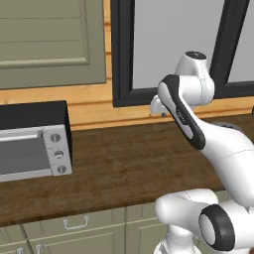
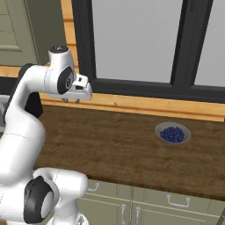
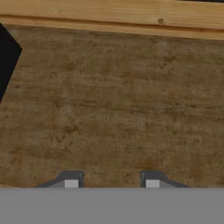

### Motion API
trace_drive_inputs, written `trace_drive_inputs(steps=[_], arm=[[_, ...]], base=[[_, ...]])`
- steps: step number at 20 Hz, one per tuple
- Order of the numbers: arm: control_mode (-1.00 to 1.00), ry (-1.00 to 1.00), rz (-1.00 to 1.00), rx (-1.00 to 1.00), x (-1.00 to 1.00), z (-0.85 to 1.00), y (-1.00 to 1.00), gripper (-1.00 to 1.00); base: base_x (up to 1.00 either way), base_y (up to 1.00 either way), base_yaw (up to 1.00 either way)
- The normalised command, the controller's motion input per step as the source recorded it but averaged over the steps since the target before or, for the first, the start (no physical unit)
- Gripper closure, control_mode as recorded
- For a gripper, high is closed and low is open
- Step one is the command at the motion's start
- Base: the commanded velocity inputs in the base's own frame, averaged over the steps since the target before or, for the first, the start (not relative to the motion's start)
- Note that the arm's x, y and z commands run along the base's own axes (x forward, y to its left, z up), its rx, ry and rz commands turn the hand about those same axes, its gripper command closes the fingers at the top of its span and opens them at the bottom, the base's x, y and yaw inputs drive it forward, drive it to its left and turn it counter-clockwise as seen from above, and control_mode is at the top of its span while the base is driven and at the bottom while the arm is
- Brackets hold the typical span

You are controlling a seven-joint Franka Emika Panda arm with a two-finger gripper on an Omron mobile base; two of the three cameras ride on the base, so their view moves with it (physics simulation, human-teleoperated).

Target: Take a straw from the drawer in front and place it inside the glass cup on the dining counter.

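1. Upper middle of the left base view, the gripper (image 1: 159, 110) hangs high over the worktop (image 1: 124, 168), fingers pointing down, close to the window sill.
2. From the hand view, the two finger tips (image 3: 71, 183) stand apart with bare wood between them: jaws partly spread, holding nothing.
3. Task status, as I read it: barely begun. No straw in the claw, and the drawers (image 1: 74, 223) along the bottom edge of the left base view sit closed (handles flush, no gap showing).
4. So where is the straw? Judging by the task, inside a drawer under this worktop; I cannot pick out the straw, glass cup or dining counter from these angles.
5. Everything remains: open the drawer, pick the straw, carry it to the cup, drop it in.
6. Textures now. The worktop is dark, mottled brown wood with a matte grain; behind it a paler orange plank strip (image 3: 113, 15) runs along the top of the hand view.
7. Far left in the left base view sits a toaster oven (image 1: 32, 144): boxy, black top, silver front, three round knobs.
8. Right of centre in the right base view, a shallow grey bowl (image 2: 172, 133) holds a heap of small round blueberries.
9. Cabinet fronts are flat olive-green panels with thin curved metal handles (image 2: 177, 201).
10. The window frame (image 2: 132, 85) is dark and glossy, pane pale grey.
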Motion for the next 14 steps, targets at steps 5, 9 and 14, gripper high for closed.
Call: trace_drive_inputs(steps=[5, 9, 14], arm=[[-1.0, 0.0, 0.0, 0.0, -0.56, -0.12, 0.0, -1.0], [-1.0, -0.01, 0.0, 0.0, -0.97, -0.31, 0.0, -1.0], [-1.0, 0.0, -0.01, 0.0, -0.74, -0.35, 0.0, -1.0]], base=[[0.0, 0.0, 0.0], [0.0, 0.0, 0.0], [0.0, 0.0, 0.0]])
